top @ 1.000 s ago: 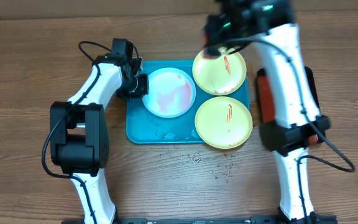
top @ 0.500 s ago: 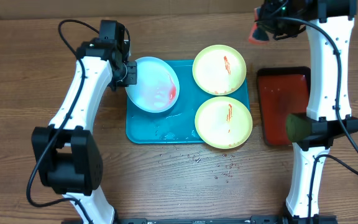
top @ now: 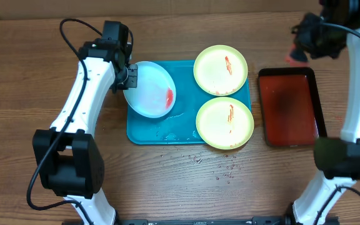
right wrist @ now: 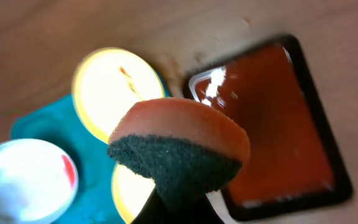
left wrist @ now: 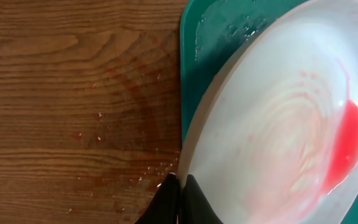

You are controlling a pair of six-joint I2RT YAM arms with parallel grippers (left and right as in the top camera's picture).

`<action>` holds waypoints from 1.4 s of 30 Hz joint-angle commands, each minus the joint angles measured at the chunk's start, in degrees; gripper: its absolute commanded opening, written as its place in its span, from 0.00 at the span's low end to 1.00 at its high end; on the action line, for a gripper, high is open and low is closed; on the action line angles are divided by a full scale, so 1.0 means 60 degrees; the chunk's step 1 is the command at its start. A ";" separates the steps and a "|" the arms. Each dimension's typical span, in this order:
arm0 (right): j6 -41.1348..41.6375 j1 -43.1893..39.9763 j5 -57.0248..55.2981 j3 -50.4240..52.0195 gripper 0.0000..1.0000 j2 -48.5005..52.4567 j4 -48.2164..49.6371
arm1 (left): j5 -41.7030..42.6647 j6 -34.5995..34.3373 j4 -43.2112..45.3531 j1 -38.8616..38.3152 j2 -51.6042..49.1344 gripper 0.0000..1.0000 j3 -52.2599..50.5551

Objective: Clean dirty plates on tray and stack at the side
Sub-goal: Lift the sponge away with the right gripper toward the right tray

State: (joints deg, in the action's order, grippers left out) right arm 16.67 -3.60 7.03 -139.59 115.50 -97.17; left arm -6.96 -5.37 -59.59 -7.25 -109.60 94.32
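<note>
My left gripper (top: 130, 77) is shut on the left rim of the pale blue-white plate (top: 150, 90) and holds it tilted over the left part of the turquoise tray (top: 144, 132); red sauce has pooled at its low side. In the left wrist view the plate (left wrist: 278, 130) fills the right and my gripper (left wrist: 180, 180) pinches its edge. Two pale yellow-green plates (top: 220, 69) (top: 224, 122) with red smears lie on the tray's right side. My right gripper (right wrist: 185, 199) is shut on an orange sponge with a dark scrub face (right wrist: 179, 149), high above the table's right side.
A dark red black-rimmed tray (top: 290, 107) lies to the right of the turquoise tray, also in the right wrist view (right wrist: 272, 124). Water drops and crumbs dot the wood in front of the tray (top: 195, 159). A black cable loops off the left arm (top: 74, 31).
My left gripper has lifted and tilted the blue-white plate, and the sauce has run down to one side. My right arm has swung away to the right with the sponge.
</note>
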 commanded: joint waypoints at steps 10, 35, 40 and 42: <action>-0.0058 -0.0433 -0.0929 0.2776 0.04 -0.0732 0.0018 | -0.2415 -0.0579 -0.0528 -0.0656 0.0226 0.04 0.0572; 0.0175 -0.1730 -0.1515 0.3275 0.04 -0.0732 0.0106 | -0.9377 -0.2765 -0.0896 -0.4080 0.0226 0.04 0.1184; 0.0175 -0.1727 -0.1515 0.3275 0.04 -0.0732 0.0153 | -1.1071 -0.3373 -0.1293 -0.4495 0.0226 0.04 0.1184; 0.0175 -0.1727 -0.1515 0.3275 0.04 -0.0732 0.0175 | -1.1526 -0.3402 -0.1311 -0.4641 0.0226 0.04 0.1180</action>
State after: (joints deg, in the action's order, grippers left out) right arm 17.58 -14.15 -1.74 -119.98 112.99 -96.57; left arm -66.43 -22.04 -67.33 -33.12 -109.60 99.85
